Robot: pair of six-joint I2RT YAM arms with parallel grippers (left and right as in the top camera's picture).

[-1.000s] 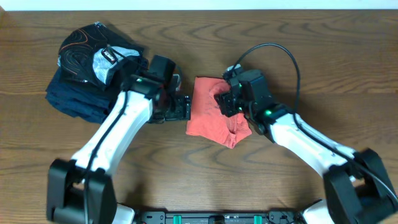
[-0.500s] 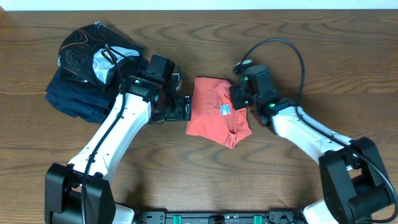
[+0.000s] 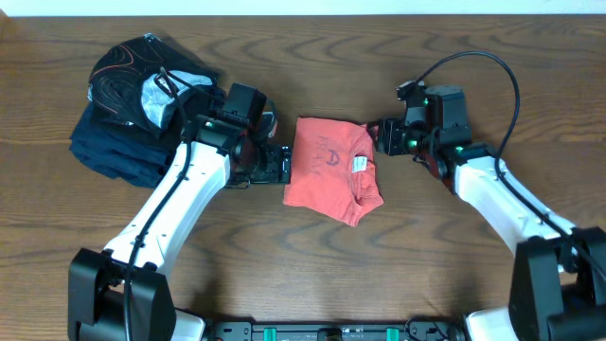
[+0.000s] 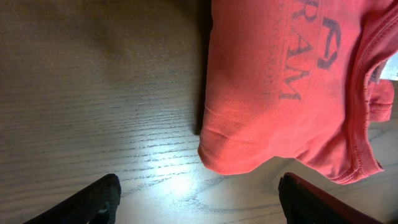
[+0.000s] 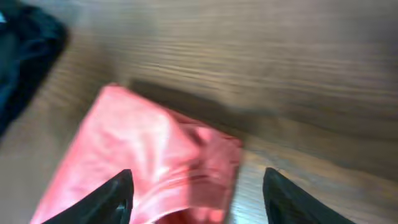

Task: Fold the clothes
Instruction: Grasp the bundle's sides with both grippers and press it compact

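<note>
The coral-red T-shirt (image 3: 329, 170) lies folded into a small bundle at the table's middle, its neck label and faint lettering facing up. It also shows in the left wrist view (image 4: 280, 81) and, blurred, in the right wrist view (image 5: 149, 168). My left gripper (image 3: 280, 165) is open and empty at the shirt's left edge, its fingers (image 4: 199, 199) over bare wood. My right gripper (image 3: 386, 137) is open and empty just off the shirt's upper right corner, its fingers (image 5: 196, 196) wide apart above the cloth's edge.
A pile of navy and black folded garments (image 3: 118, 142) with a grey-white patterned piece (image 3: 166, 90) on top sits at the back left, close behind my left arm. Bare wooden table (image 3: 454, 66) surrounds the shirt.
My right gripper has let go of the shirt and drawn back to the right and up, off the cloth. The shirt's neck label and lettering now show. The left arm has barely moved.
</note>
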